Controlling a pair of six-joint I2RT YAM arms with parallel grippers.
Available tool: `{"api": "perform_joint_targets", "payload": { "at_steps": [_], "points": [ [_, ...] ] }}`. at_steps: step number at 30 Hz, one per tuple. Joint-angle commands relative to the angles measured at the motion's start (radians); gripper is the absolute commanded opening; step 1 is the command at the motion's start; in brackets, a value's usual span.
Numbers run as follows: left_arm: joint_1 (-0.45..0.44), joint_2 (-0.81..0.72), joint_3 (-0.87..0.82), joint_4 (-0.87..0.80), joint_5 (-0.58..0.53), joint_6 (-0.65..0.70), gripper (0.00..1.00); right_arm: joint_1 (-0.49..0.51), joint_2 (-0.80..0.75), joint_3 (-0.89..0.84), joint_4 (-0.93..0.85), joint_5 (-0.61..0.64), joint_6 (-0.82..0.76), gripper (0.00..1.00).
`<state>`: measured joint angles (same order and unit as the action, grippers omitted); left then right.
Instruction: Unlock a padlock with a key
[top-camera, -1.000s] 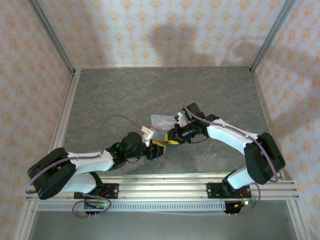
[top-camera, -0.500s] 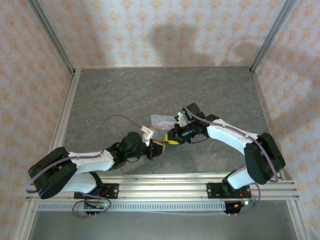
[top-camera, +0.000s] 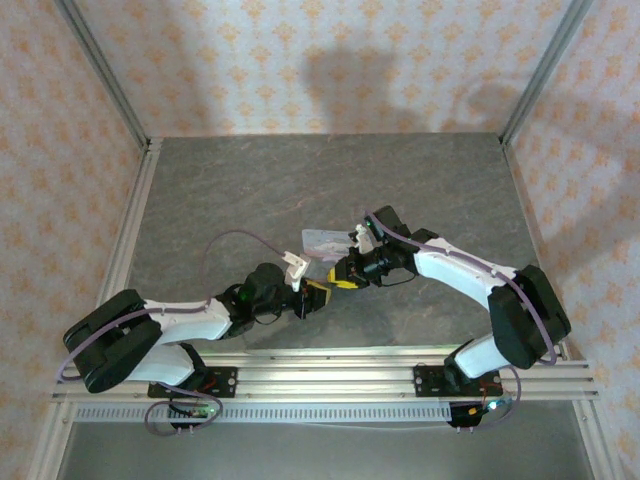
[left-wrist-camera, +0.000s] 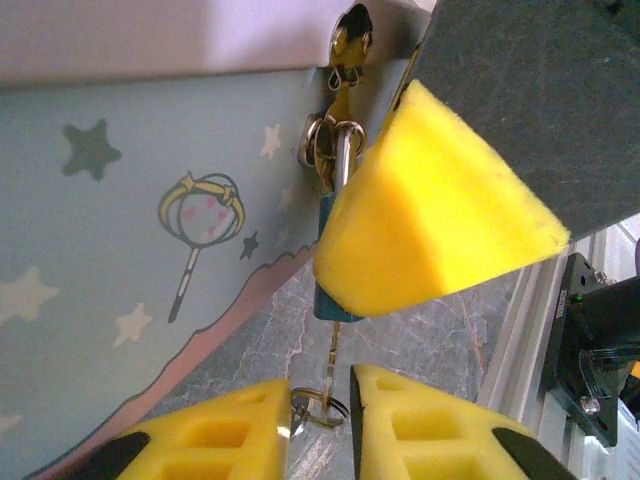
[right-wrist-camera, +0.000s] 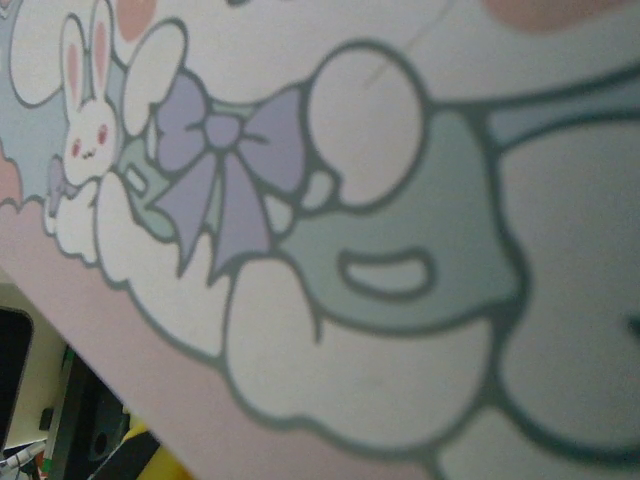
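**Left end effector on the key; padlock hangs at the tin's clasp**

- Near edge of worktop (top-camera: 300, 180): both arm bases. The arms reach inward and meet at mid-table.
- Left end effector (left-wrist-camera: 320, 430): jaws drawn in to a narrow gap. The key (left-wrist-camera: 322, 400) sits in that gap, and its small wire ring fills the space between the two yellow pads. The key's thin shaft runs up from the ring to the underside of the padlock.
- Padlock (left-wrist-camera: 328, 215): small blue body hanging just above the key, with its shackle hooked through metal rings below the clasp (left-wrist-camera: 348, 30) of the tin. It is mostly hidden by a yellow finger pad (left-wrist-camera: 430, 210) of the other arm, which lies across its front.
- Right end effector (top-camera: 346, 273): tips just beside the left one, at the near edge of the tin. One pad is against the padlock and the other is out of sight. Cannot tell how far the jaws stand apart, or whether they grip.
- Tin (left-wrist-camera: 150, 200): pale blue with stars and a wand print, directly behind the padlock. The right wrist view sees its face very close, with a white rabbit (right-wrist-camera: 85, 120) and a lilac bow (right-wrist-camera: 225, 160).
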<state>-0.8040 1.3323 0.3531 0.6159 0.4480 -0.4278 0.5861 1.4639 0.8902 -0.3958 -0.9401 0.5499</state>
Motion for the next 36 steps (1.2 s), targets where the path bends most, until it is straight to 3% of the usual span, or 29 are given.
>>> {"api": "perform_joint_targets", "payload": {
  "at_steps": [1, 5, 14, 26, 36],
  "points": [
    [0.005, 0.008, 0.026, 0.053, 0.015, -0.005, 0.18, 0.0, -0.027, 0.005, 0.024, -0.027, 0.013, 0.0],
    [0.004, 0.007, 0.026, 0.055, 0.02, -0.008, 0.0, 0.0, -0.026, 0.0, 0.032, -0.026, 0.019, 0.0],
    [0.012, -0.029, 0.02, 0.033, 0.028, -0.008, 0.0, 0.0, -0.03, -0.013, 0.037, -0.013, 0.01, 0.0],
    [0.075, -0.103, 0.07, -0.138, 0.149, 0.008, 0.0, 0.0, -0.026, 0.0, -0.051, 0.023, -0.094, 0.0],
    [0.074, -0.018, 0.079, 0.01, 0.146, -0.089, 0.0, 0.001, -0.043, -0.096, 0.146, 0.012, 0.031, 0.0]
  ]
}}
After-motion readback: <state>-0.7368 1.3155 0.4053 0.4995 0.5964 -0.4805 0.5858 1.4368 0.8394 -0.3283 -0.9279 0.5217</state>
